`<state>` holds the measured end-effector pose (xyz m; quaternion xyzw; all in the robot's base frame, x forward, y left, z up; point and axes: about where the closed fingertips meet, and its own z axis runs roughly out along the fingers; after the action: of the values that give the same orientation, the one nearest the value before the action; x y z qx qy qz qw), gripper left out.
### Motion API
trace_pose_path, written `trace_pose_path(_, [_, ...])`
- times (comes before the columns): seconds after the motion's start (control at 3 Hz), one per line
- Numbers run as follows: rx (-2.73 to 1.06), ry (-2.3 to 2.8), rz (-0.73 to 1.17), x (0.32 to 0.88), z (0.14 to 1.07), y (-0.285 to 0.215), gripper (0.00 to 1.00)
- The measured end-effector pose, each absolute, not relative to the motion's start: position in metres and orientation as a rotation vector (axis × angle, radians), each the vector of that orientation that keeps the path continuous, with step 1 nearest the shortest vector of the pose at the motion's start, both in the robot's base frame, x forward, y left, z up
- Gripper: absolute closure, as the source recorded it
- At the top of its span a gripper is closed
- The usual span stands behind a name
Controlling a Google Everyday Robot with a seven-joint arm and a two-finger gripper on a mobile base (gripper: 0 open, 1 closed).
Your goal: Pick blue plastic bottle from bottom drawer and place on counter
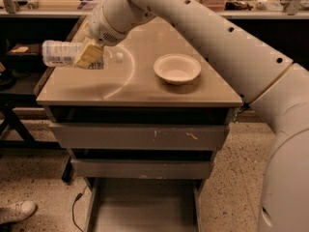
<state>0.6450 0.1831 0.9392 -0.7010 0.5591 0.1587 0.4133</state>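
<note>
Gripper (90, 57) w/ tan fingers (86, 55) is clamped on the blue plastic bottle (58, 53), gripping it approx mid-body. Bottle lies horizontal in the claw, held in the air, not touching anything else. Its wider end sticks out to the left of the fingers, past the left edge of the counter (145, 88); narrow end pokes out on the right, over the tabletop. Faint shadow on the counter below it. White arm runs up & right from the claw, across the top of the view. White bowl (177, 68) sits on the counter, well apart from the bottle, to the right. Below: two shut drawers w/ scratched fronts (140, 137), then the bottom drawer (145, 202) pulled out, its floor bare. Workbench (241, 8) behind, shoe (17, 211) at lower left
</note>
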Motion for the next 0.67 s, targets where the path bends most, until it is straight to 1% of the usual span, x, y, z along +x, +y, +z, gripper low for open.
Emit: trace_pose_path(0.67, [-1.766,1.473,0.453,0.674,0.897,0.181,1.00])
